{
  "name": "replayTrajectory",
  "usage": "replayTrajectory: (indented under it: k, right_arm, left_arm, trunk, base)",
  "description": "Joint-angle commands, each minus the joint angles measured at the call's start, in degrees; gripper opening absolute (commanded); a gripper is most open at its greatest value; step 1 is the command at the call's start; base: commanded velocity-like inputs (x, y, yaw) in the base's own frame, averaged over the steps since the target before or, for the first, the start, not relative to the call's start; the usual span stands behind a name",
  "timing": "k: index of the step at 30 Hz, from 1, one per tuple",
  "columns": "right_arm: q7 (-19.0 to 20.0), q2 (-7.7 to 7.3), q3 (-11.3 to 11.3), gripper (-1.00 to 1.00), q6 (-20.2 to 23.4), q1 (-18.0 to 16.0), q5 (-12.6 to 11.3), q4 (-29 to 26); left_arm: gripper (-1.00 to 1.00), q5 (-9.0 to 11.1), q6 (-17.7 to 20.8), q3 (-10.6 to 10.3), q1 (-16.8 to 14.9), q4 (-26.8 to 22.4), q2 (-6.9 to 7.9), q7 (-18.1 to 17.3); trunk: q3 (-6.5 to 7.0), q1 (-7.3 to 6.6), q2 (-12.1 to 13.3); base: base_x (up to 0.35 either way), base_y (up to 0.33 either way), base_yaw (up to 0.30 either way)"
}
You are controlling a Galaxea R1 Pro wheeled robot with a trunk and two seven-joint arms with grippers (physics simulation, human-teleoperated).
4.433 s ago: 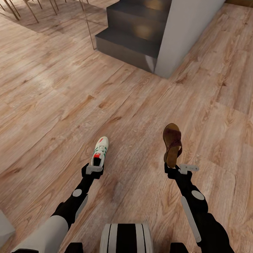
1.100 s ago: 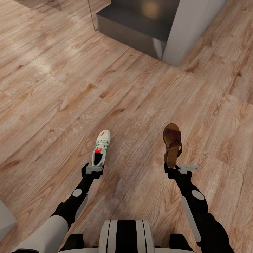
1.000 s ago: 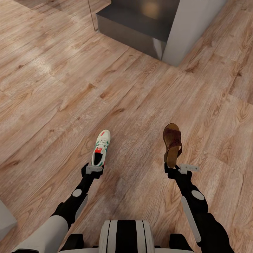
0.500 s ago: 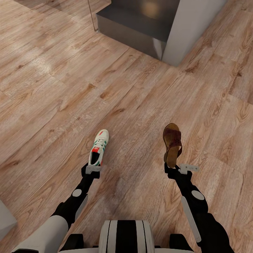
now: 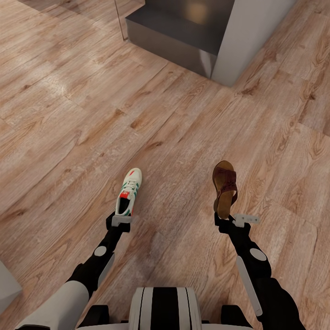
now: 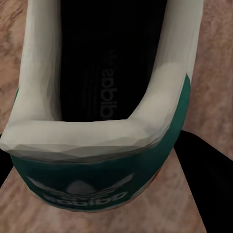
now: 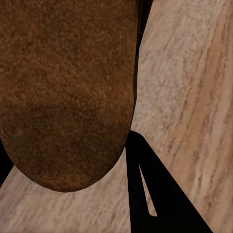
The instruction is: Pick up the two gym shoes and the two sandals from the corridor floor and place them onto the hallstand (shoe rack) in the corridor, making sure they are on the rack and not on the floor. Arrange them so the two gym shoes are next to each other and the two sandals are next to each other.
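- A dark grey step block [image 5: 176, 34] is sitting at the far end of the corridor floor [image 5: 82, 114], and a pale grey wall corner [image 5: 250, 39] is standing just beside it on the right.
- A thin post [image 5: 120, 20] is rising from the floor near the step's left edge.
- A pale grey corner of some object [image 5: 7, 284] is poking in at the near left; what it belongs to cannot be told.
- The planks between the robot and the step are lying bare ahead of both arms.
- The left arm [image 5: 94, 268] is reaching forward and slightly inward, and the left gripper [image 5: 120, 221] is gripping the heel of a gym shoe [image 5: 129, 190] with its jaws closed on it.
- The gym shoe is pointing away from the robot, toe forward and a little to the right, held above the floor.
- In the left wrist view the shoe's green heel tab [image 6: 92, 187] and dark opening are facing the camera, with wood grain showing past them.
- The right arm [image 5: 252, 261] is stretching forward, and the right gripper [image 5: 225, 220] is clamping the heel end of a sandal [image 5: 225, 188], jaws closed on it.
- The sandal is pointing away, its reddish-brown strap at the far end, tilted so that one edge is showing.
- In the right wrist view its brown footbed [image 7: 68, 92] is looming close above the planks.
- The two shoes are being held well apart.
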Motion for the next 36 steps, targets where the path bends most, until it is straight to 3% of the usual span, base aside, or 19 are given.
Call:
replayTrajectory:
  k: [1,9,12,21,23,25,27,29,32,36]
  right_arm:
    - [-0.4,0.02,0.0,-1.00,0.3,0.0,-0.7,-0.1]
    - [-0.4,0.02,0.0,-1.00,0.3,-0.1,-0.7,-0.1]
    - [-0.4,0.02,0.0,-1.00,0.3,-0.1,-0.7,-0.1]
    - [-0.4,0.07,0.1,-1.00,0.3,0.0,-0.7,-0.1]
    - [-0.4,0.14,0.3,-1.00,0.3,0.0,-0.7,-0.1]
    - [-0.4,0.17,0.4,-1.00,0.3,-0.1,-0.7,0.0]
    - [-0.4,0.26,0.5,-1.00,0.3,0.0,-0.8,0.0]
    - [-0.4,0.28,0.5,-1.00,0.3,0.0,-0.8,0.1]
    - [-0.4,0.28,0.5,-1.00,0.3,0.0,-0.6,0.1]
    - [-0.4,0.28,0.5,-1.00,0.3,0.0,-0.3,0.0]
  left_arm:
    - [-1.00,-0.3,-0.2,0.1,0.0,-0.2,0.01,0.0]
    - [-1.00,-0.3,0.5,0.3,0.0,-6.9,0.08,0.1]
    - [-1.00,-0.3,3.6,0.5,0.0,-12.3,0.08,0.1]
    - [-1.00,-0.3,29.2,0.4,0.0,-38.7,0.08,-0.1]
    - [-1.00,-0.3,40.2,0.4,0.0,-47.2,0.08,-0.3]
    - [-1.00,-0.3,47.9,0.3,0.0,-52.5,0.08,-1.2]
    - [-1.00,-0.3,58.6,0.1,0.1,-57.8,-0.03,-2.5]
    - [-1.00,-0.2,62.0,0.1,0.6,-58.6,-0.17,-2.7]
    - [-1.00,0.5,63.6,0.0,2.8,-58.8,-0.24,-2.8]
    - [-1.00,3.1,64.1,0.0,5.4,-59.0,-0.23,-2.9]
  trunk:
    - [-0.03,-0.01,0.0]
    - [-0.03,-0.01,0.0]
    - [-0.03,-0.01,0.0]
    - [-0.03,-0.01,0.0]
    - [-0.03,-0.01,0.0]
    - [-0.03,-0.01,0.0]
    - [-0.03,-0.01,0.0]
    - [-0.03,-0.01,0.0]
    - [-0.03,-0.01,0.0]
    - [-0.03,-0.01,0.0]
  base:
    - [0.000,0.000,0.000]
    - [0.000,0.000,0.000]
    - [0.000,0.000,0.000]
    - [0.000,0.000,0.000]
    - [0.000,0.000,0.000]
    - [0.000,0.000,0.000]
    - [0.000,0.000,0.000]
    - [0.000,0.000,0.000]
    - [0.000,0.000,0.000]
    - [0.000,0.000,0.000]
